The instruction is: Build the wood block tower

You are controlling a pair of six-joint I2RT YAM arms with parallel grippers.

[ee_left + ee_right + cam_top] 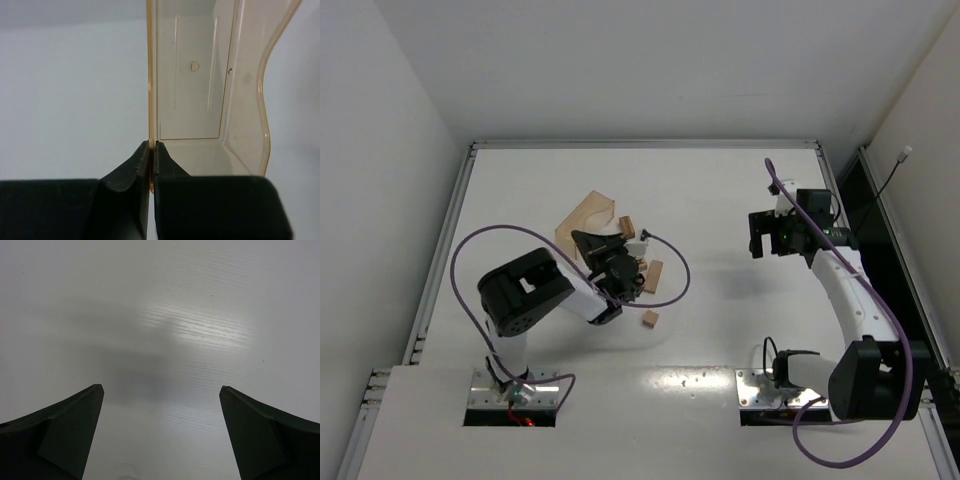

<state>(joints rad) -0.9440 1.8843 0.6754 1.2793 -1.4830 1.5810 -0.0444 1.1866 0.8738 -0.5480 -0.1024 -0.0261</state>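
My left tool (151,146) clamps amber tray (190,100) edge; right tool (161,388) spread wide. I judge thin edge may slip, tray dropping onto wood blocks (653,275).

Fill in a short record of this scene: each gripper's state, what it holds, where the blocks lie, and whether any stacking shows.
left gripper: shut, pinching the thin edge of the tray
right gripper: open, holding nothing, above bare table
wood blocks: four show in the top view, lying apart on the table near the left arm
stacking: none visible; no block rests on another
hidden: anything under the left wrist cannot be seen
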